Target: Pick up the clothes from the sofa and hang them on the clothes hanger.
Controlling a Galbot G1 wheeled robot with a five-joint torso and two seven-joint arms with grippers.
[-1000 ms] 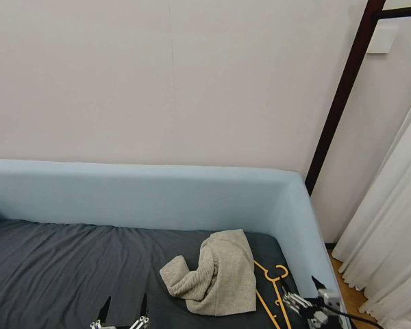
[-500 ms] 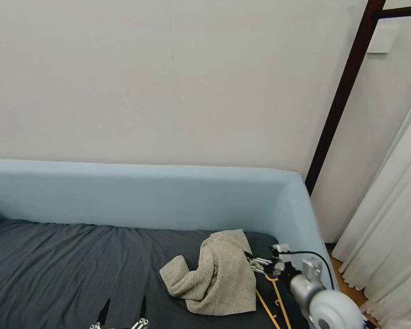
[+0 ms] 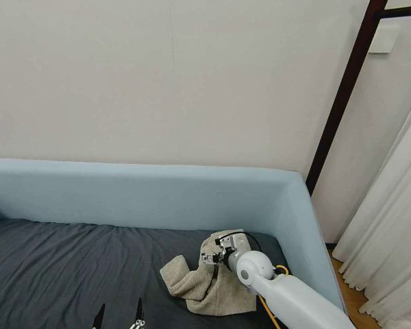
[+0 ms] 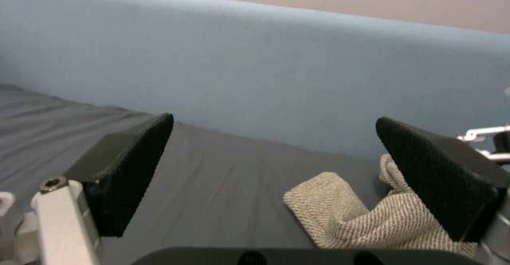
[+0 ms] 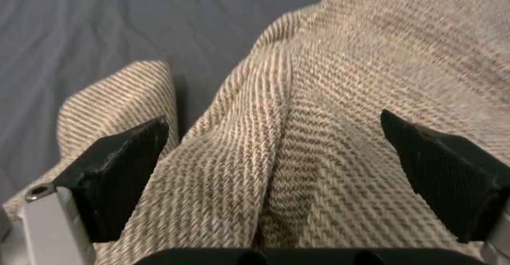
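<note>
On sofa point(image 3: 157, 195) seat, right end: beige knit sweater point(image 3: 216, 291) lies crumpled | right gripper point(image 3: 210, 258) just above it, spread wide, pinching nothing | left gripper point(image 3: 118, 317) parked low, also spread | step: 1st, pick-up approach | next: likely lower onto a thick fold and close firmly, since loose knit may slip

The head camera sits high and looks forward and down at the sofa point(image 3: 157, 195). It takes in the whole sweater point(image 3: 205, 291) from some way off, with the wall behind it. The left wrist camera rides low over the seat, well apart from the sweater point(image 4: 359, 217), and faces the sofa back between the 2 spread fingers of the left tool point(image 4: 274, 119). The right wrist camera hangs just above the sweater point(image 5: 319, 128), looking down between the 2 parted fingers of the right tool point(image 5: 273, 119). All 3 views share the sweater.
</note>
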